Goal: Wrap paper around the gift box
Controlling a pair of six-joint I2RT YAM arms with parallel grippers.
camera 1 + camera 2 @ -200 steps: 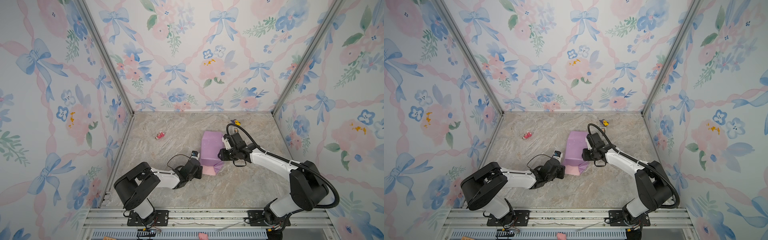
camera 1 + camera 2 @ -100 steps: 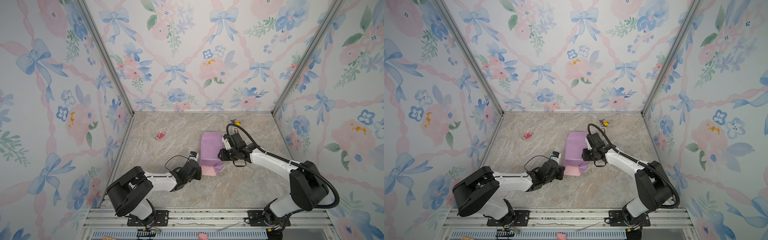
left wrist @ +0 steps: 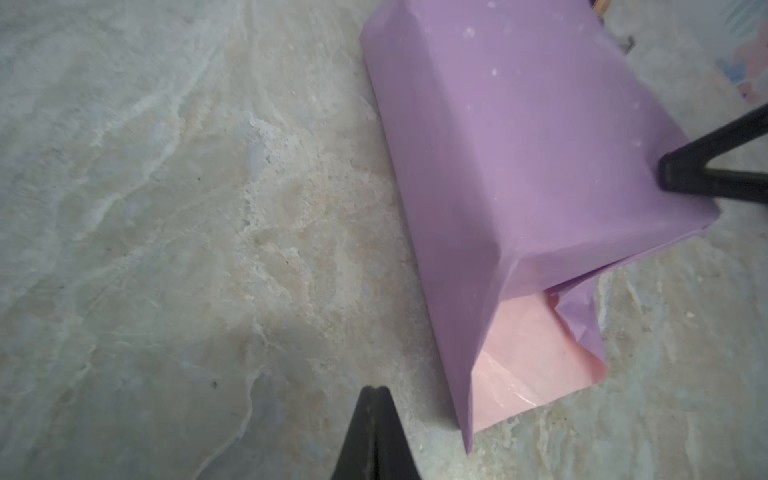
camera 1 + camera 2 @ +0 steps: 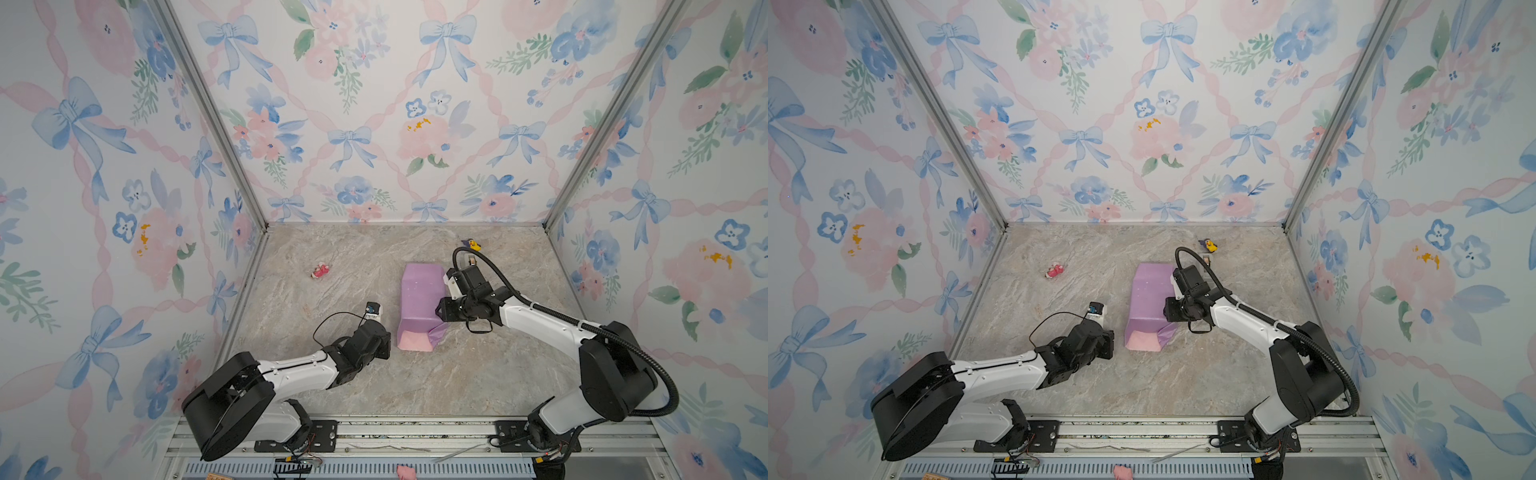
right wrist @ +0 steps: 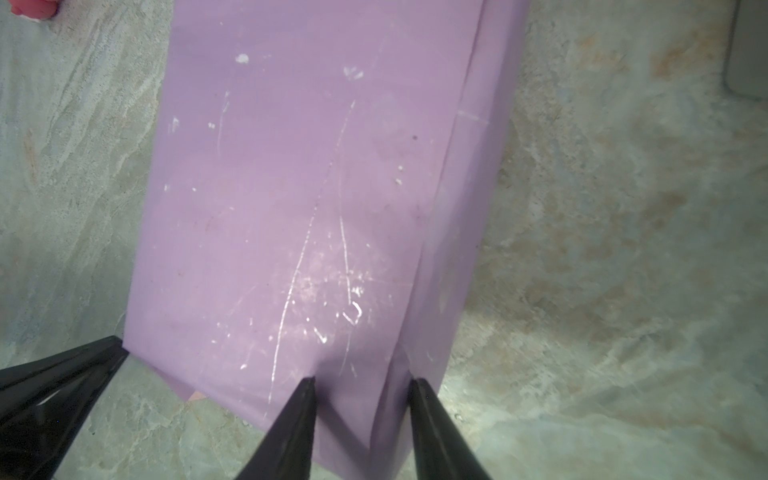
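The paper (image 4: 419, 299) (image 4: 1148, 299) is folded around a long parcel in the middle of the floor, lilac side out. Its pale pink inner face (image 3: 536, 357) shows at the near open end. The gift box is hidden under it. My right gripper (image 4: 440, 309) (image 5: 361, 384) is open at the parcel's near right edge. One finger rests on the top face, the other against the side, with a paper ridge between. My left gripper (image 3: 374, 390) (image 4: 386, 347) is shut and empty a little above the floor, just left of the near end, apart from the paper.
A small pink object (image 4: 320, 271) lies at the back left. A yellow and purple toy (image 4: 471, 244) and a small grey dispenser (image 4: 471, 259) sit behind the right wrist. Metal rails (image 4: 415, 432) run along the front edge.
My left gripper has drawn back a little from the parcel's near end and closed, with nothing in it. The right gripper and the parcel have stayed put.
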